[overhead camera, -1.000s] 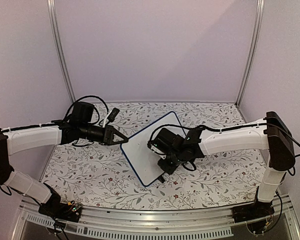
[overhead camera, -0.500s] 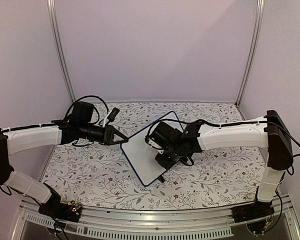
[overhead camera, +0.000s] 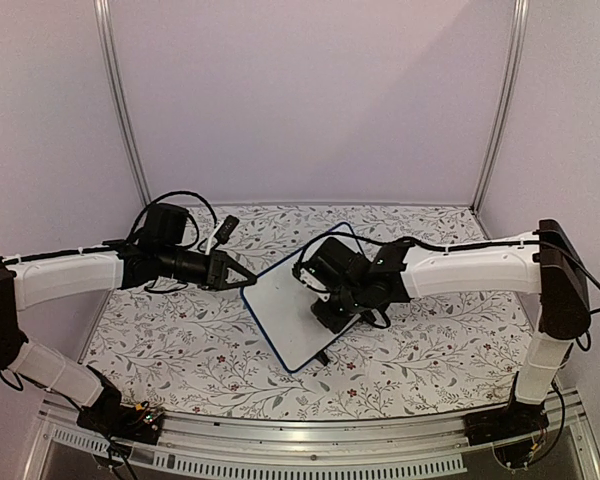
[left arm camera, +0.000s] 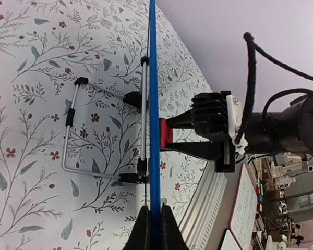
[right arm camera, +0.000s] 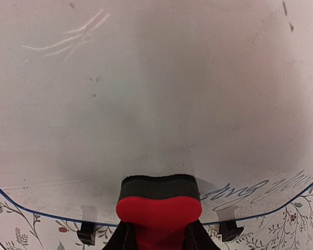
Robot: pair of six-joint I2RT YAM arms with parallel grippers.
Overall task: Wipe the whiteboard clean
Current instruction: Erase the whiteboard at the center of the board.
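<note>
The right end effector (overhead camera: 328,318), clamped on a red eraser (right arm camera: 159,205), has slid toward 12 o'clock across the whiteboard (overhead camera: 280,310), mid-worktop (overhead camera: 180,340). The left end effector (overhead camera: 245,281) pinches its 9 o'clock edge. Hard pressure could wrench it free.

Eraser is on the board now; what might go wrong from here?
1. Writing sits along the whiteboard edge, right of the red eraser held by the right gripper; a stroke there may slip off the frame.
2. The left gripper pinches only one frame edge and the board is propped on a thin wire stand; wiping pressure may twist it.
</note>
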